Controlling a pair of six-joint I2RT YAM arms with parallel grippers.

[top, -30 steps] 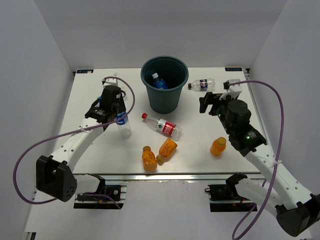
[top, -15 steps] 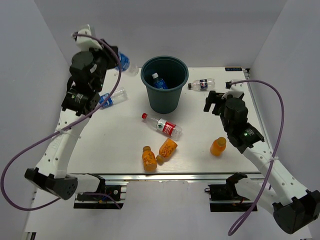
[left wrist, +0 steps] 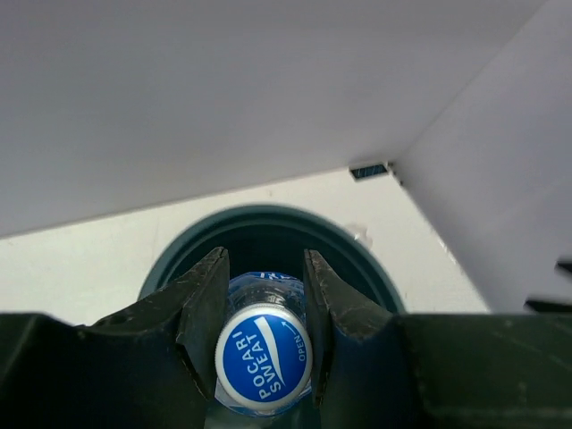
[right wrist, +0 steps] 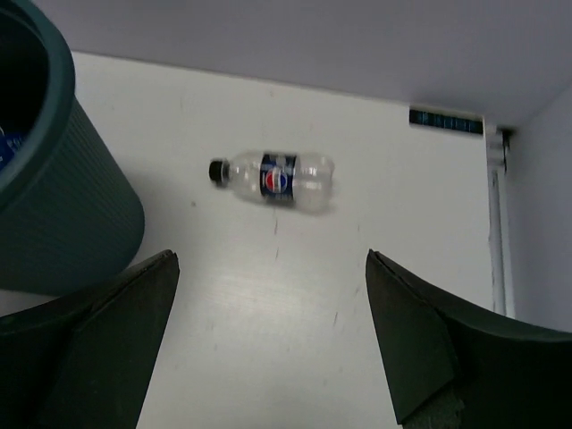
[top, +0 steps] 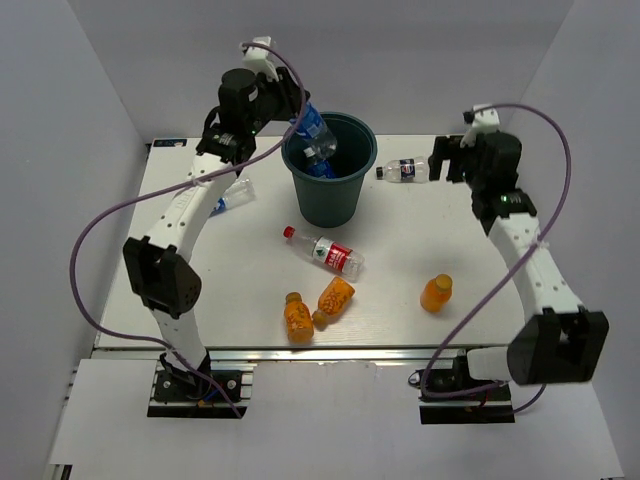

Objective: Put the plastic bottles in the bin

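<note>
The white table (top: 400, 260) bears a bin (top: 330, 195) and scattered bottles (top: 328, 253).

1. The bin (right wrist: 63, 206) is showing dark teal, its wall finely ribbed.
2. The Pocari Sweat bottle (left wrist: 264, 359) is wearing a blue cap with white lettering.
3. The clear bottle (right wrist: 275, 180) is carrying a black cap and a blue label.

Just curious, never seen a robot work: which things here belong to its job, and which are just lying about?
Job: green bin; Pocari Sweat bottle in the left gripper; Pepsi bottle; red-capped bottle; blue-labelled bottle; three orange bottles.
Not part of it: purple cables; white table.
</note>
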